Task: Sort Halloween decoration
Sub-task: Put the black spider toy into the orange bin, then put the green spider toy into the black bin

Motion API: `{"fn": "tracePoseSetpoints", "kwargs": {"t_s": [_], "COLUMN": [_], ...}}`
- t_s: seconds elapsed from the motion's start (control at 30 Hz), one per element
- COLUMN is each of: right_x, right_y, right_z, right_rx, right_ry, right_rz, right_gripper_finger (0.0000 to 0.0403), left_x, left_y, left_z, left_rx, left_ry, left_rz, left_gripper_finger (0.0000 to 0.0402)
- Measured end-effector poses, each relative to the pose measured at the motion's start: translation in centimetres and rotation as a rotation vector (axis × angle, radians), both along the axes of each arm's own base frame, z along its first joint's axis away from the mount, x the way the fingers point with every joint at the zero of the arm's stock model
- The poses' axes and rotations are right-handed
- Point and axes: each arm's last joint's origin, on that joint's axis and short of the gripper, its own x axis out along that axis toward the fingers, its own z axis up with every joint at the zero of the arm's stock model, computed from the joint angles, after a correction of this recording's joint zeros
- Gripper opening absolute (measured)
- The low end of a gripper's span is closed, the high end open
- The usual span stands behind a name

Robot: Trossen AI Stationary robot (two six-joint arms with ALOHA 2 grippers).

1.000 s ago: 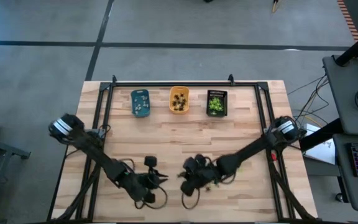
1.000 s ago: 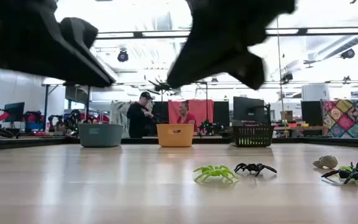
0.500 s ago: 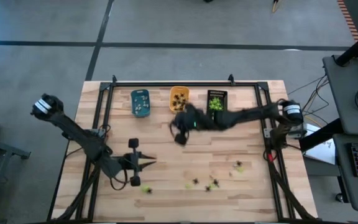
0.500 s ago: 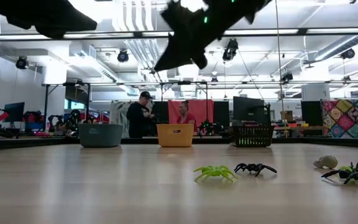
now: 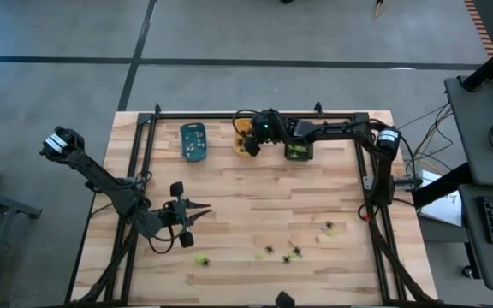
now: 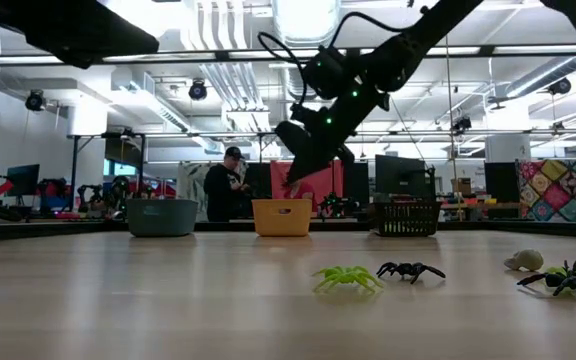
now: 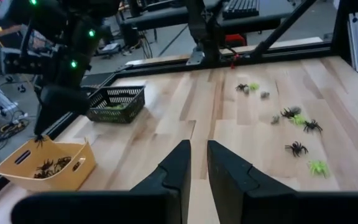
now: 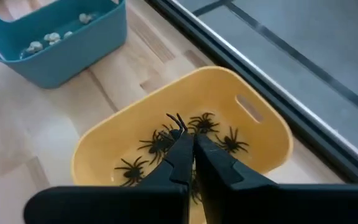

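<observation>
Hard to make out: in the high view the loose spiders [image 5: 291, 252] along the lower middle of the frame are showing only as specks; what the black basket [image 5: 298, 141] is holding is reading only as a green mass.
Cut off: a small dark object [image 5: 285, 299] is sitting at the bottom edge of the high view, too small to identify.
Surface: a pale wooden table [image 5: 255, 197] with a dark frame is filling the centre of the high view; a blue tray [image 5: 193, 141], a yellow tray [image 5: 245, 139] and the black basket are lining its upper edge.
Task things: black spiders [image 8: 160, 146] are lying in the yellow tray; pale figures [image 8: 42, 40] are sitting in the blue tray; a green spider [image 6: 346, 277] and a black spider [image 6: 410, 270] are lying on the table at lower centre of the low view.
Room: a person in dark clothing [image 6: 223, 190] is standing beyond the table, centre-left of the low view, among desks and monitors.
Right arm: it is reaching across the top of the high view, the right gripper [image 8: 188, 138] hanging over the yellow tray, fingers pressed together and pinching a thin black spider leg at the tips.
Left arm: it is waiting at lower left of the high view; the left gripper [image 7: 197, 149] is showing only a narrow gap between its fingers, with nothing held.
</observation>
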Motion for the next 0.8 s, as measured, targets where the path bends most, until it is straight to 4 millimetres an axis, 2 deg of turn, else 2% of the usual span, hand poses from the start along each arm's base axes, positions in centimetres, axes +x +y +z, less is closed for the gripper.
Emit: {"fn": "tracePoseSetpoints", "kwargs": {"t_s": [0.23, 0.57, 0.7, 0.8], "right_x": [0.4, 0.4, 0.3, 0.6], "right_y": [0.5, 1.3, 2.8, 5.1], "right_z": [0.0, 0.4, 2.0, 3.2], "right_rx": [0.008, 0.072, 0.137, 0.142], "right_ry": [-0.019, -0.045, -0.088, -0.11], "right_rz": [0.011, -0.022, 0.052, 0.134], "right_gripper_finger": [0.0021, 0.0093, 0.0102, 0.01], "left_x": [0.6, 1.2, 1.1, 1.2], "left_y": [-0.5, -1.1, -1.5, -1.8], "left_z": [-0.3, -1.5, -1.6, -1.5], "left_rx": [0.002, -0.102, -0.221, -0.315], "left_ry": [0.014, 0.025, 0.053, 0.089], "left_rz": [0.005, 0.031, -0.07, -0.138], "left_gripper_finger": [0.0037, 0.0037, 0.0037, 0.0037]}}
